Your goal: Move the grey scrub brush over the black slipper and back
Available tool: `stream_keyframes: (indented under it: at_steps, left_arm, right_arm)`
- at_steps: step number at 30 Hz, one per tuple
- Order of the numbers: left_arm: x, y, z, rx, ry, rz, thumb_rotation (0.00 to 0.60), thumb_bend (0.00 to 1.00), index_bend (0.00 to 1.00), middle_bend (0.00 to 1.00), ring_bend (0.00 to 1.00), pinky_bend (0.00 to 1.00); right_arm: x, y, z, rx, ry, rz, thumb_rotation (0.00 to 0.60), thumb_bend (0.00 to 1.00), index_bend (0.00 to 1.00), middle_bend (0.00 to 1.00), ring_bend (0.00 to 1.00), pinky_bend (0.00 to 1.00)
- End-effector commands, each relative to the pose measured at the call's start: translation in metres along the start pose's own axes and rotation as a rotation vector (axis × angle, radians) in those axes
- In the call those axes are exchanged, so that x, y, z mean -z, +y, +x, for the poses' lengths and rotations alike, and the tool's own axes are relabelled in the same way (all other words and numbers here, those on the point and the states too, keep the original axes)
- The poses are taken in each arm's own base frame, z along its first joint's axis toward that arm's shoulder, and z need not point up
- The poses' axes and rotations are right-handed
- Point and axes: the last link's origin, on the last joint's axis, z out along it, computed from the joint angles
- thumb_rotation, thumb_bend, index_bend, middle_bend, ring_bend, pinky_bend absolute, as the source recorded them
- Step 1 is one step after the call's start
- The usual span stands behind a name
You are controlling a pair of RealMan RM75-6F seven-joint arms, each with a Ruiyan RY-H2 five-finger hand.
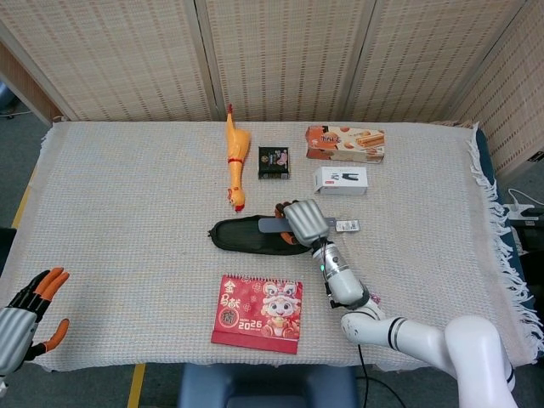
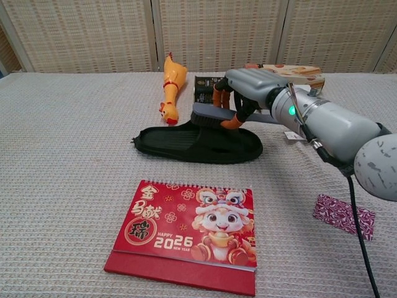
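The black slipper [image 1: 242, 236] [image 2: 192, 143] lies flat mid-table, its toe toward the right. My right hand [image 1: 304, 221] [image 2: 243, 89] grips the grey scrub brush [image 2: 211, 114] [image 1: 272, 225] by its handle, with the bristle head over the slipper's strap. Whether the bristles touch the slipper I cannot tell. My left hand [image 1: 25, 319] hovers off the table's front left corner, fingers spread, holding nothing; only the head view shows it.
A red 2026 desk calendar [image 1: 258, 312] [image 2: 189, 223] lies in front of the slipper. Behind it are a yellow rubber chicken [image 1: 234, 161], a small black packet [image 1: 274, 161], an orange biscuit box [image 1: 345, 143] and a white box [image 1: 341, 180]. A patterned purple card [image 2: 345, 215] lies at the right.
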Motion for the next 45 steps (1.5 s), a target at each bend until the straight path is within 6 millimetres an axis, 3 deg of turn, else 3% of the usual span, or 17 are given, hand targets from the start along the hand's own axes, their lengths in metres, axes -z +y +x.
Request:
stream_keyframes:
  at_steps: [1,15,29,39,45]
  left_arm:
    - [0.001,0.0,0.001,0.001,0.002,-0.002,0.584,0.46,0.0,0.0,0.0,0.2]
    - [0.001,0.002,-0.002,-0.009,-0.004,-0.006,0.585,0.46,0.0,0.0,0.0,0.2]
    - [0.002,0.0,0.001,0.0,0.003,-0.003,0.586,0.46,0.0,0.0,0.0,0.2]
    - [0.003,0.002,0.0,-0.007,0.002,-0.01,0.587,0.46,0.0,0.0,0.0,0.2]
    - [0.003,0.004,-0.001,-0.01,0.001,-0.011,0.589,0.46,0.0,0.0,0.0,0.2]
  right_arm:
    - [-0.001,-0.004,-0.001,0.004,-0.003,0.005,0.6,0.49,0.83,0.53,0.59,0.8]
    - [0.012,0.03,-0.004,0.072,-0.03,-0.057,0.6,0.5,0.83,0.53,0.59,0.8]
    - [0.002,-0.003,-0.007,0.052,-0.028,0.002,0.6,0.5,0.83,0.53,0.59,0.8]
    - [0.016,0.028,-0.009,0.113,-0.044,-0.056,0.6,0.5,0.83,0.54,0.61,0.8]
    - [0.022,0.037,0.002,0.101,-0.029,-0.067,0.6,0.5,0.84,0.54,0.61,0.8]
